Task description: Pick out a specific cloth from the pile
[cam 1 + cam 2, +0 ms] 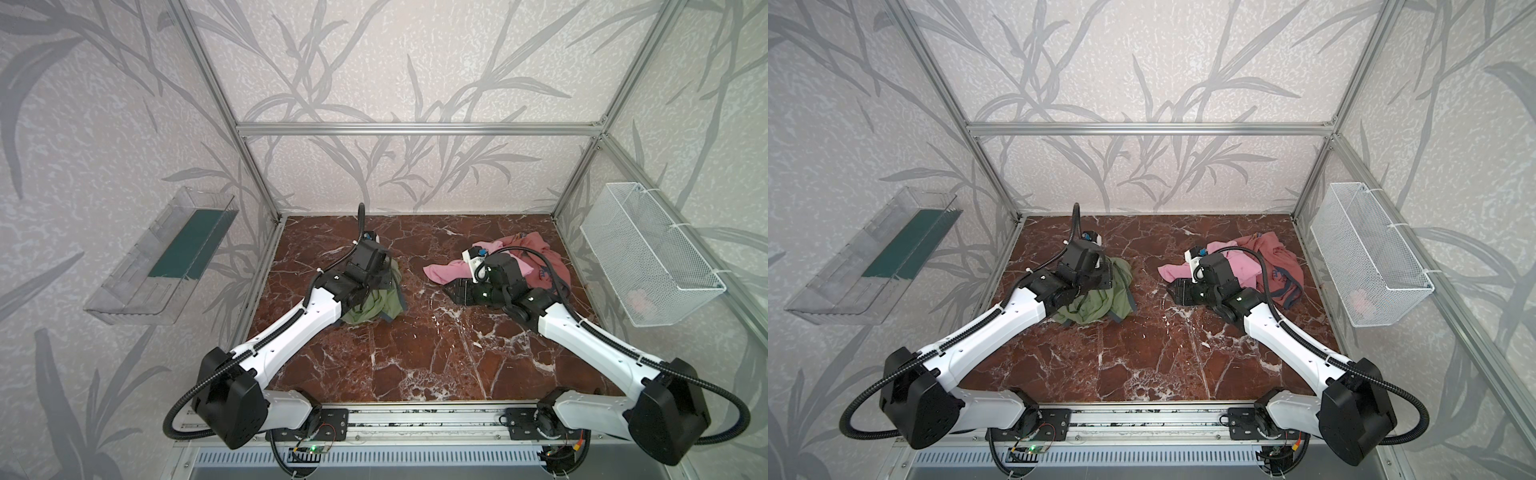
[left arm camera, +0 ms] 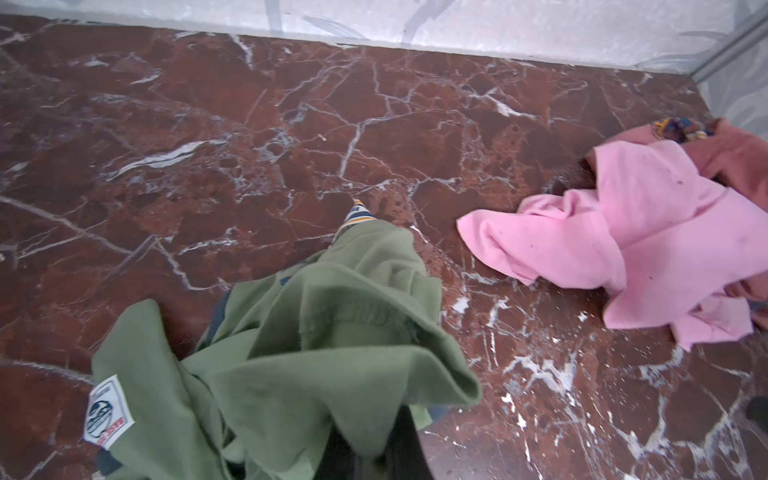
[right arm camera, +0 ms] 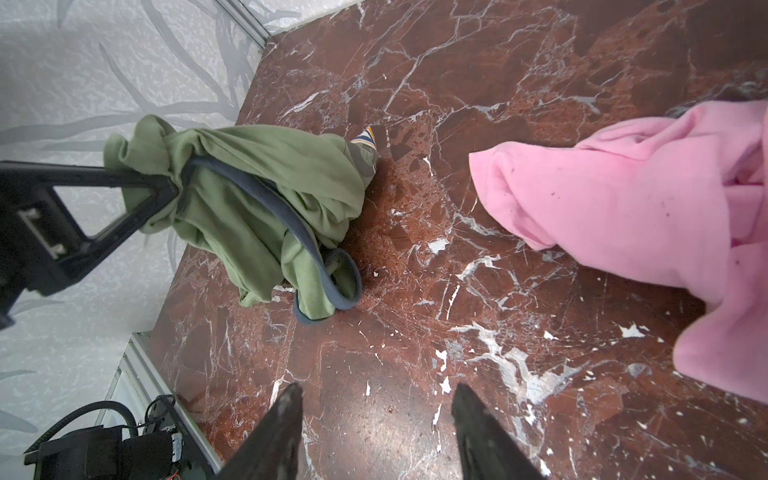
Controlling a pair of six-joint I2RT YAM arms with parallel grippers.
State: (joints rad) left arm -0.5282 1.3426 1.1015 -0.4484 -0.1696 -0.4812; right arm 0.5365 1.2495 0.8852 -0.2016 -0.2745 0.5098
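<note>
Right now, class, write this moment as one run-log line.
left gripper: shut on olive-green shirt | right gripper: open, empty | olive-green shirt: apart from pile | pile: light pink cloth, salmon-red shirt

Fingertips of the left gripper (image 3: 176,189) are buried in the cloth (image 3: 257,199). The print is folded under, except for a striped corner (image 2: 358,214). Label (image 2: 109,411) text is unreadable. The red shirt (image 2: 739,158) is cut off by the frame edge and partly under the pink cloth (image 2: 623,232). The pinkish contents of the basket (image 1: 648,249) are indistinct.
</note>
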